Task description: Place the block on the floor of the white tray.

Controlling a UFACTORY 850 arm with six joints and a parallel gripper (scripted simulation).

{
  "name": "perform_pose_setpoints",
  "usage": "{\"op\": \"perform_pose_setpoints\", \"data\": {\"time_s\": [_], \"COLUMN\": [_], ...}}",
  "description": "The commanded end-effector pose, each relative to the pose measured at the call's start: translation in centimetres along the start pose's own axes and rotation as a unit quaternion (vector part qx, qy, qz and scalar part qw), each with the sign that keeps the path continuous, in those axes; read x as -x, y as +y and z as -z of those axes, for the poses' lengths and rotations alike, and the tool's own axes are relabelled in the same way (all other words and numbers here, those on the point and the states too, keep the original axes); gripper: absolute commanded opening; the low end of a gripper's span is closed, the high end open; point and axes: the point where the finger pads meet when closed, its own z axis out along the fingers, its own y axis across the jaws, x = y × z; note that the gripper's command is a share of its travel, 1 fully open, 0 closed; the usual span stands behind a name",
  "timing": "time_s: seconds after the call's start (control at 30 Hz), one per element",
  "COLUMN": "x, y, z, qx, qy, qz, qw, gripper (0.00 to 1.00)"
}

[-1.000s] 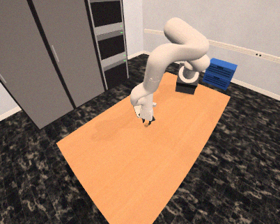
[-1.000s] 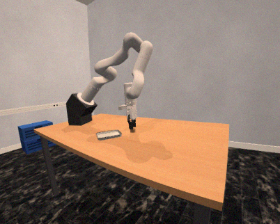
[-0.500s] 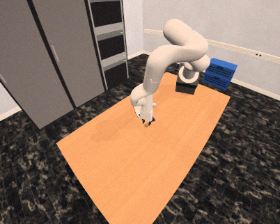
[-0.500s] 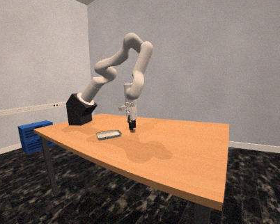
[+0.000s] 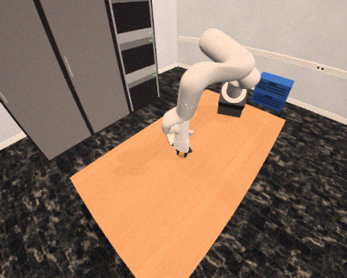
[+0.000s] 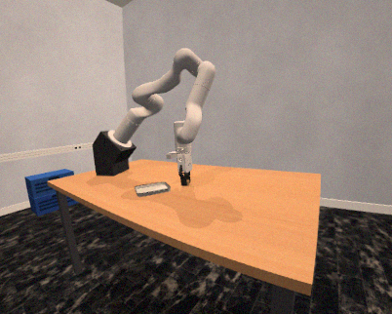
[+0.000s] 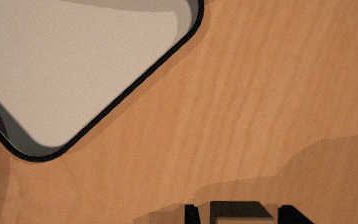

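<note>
The white tray [image 7: 80, 65] with a dark rim lies flat on the wooden table; it also shows left of the gripper in the exterior view [image 6: 152, 188]. A small wood-coloured block [image 7: 240, 211] rests on the table at the bottom edge of the wrist view. My gripper [image 7: 242, 220] is low over the table and half open. Its two dark fingers stand on either side of the block with small gaps. The gripper also shows in the top and exterior views [image 5: 183, 153] [image 6: 184, 180]. The arm hides the tray in the top view.
The arm's black base [image 6: 110, 153] sits at the table's far corner. A blue crate [image 5: 272, 91] stands on the floor beside the table. Grey cabinets [image 5: 53, 59] stand farther off.
</note>
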Motion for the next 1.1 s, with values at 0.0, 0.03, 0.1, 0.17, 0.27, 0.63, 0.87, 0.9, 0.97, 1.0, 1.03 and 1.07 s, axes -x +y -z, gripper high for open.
{"op": "perform_pose_setpoints", "data": {"time_s": [0.0,0.03,0.1,0.17,0.27,0.63,0.87,0.9,0.97,1.0,1.03,1.07], "x": [0.04,0.04,0.04,0.04,0.04,0.04,0.04,0.04,0.04,0.04,0.04,0.04], "y": [-0.02,-0.02,-0.02,-0.02,-0.02,-0.02,-0.02,-0.02,-0.02,-0.02,-0.02,-0.02], "z": [-0.02,-0.02,-0.02,-0.02,-0.02,-0.02,-0.02,-0.02,-0.02,-0.02,-0.02,-0.02], "qx": [0.0,0.0,0.0,0.0,0.0,0.0,0.0,0.0,0.0,0.0,0.0,0.0], "qy": [0.0,0.0,0.0,0.0,0.0,0.0,0.0,0.0,0.0,0.0,0.0,0.0], "qz": [0.0,0.0,0.0,0.0,0.0,0.0,0.0,0.0,0.0,0.0,0.0,0.0], "qw": [1.0,1.0,1.0,1.0,1.0,1.0,1.0,1.0,1.0,1.0,1.0,1.0], "gripper": [0.52,0.52,0.52,0.52,0.52,0.0,0.0,0.0,0.0,0.0,0.0,0.0]}}
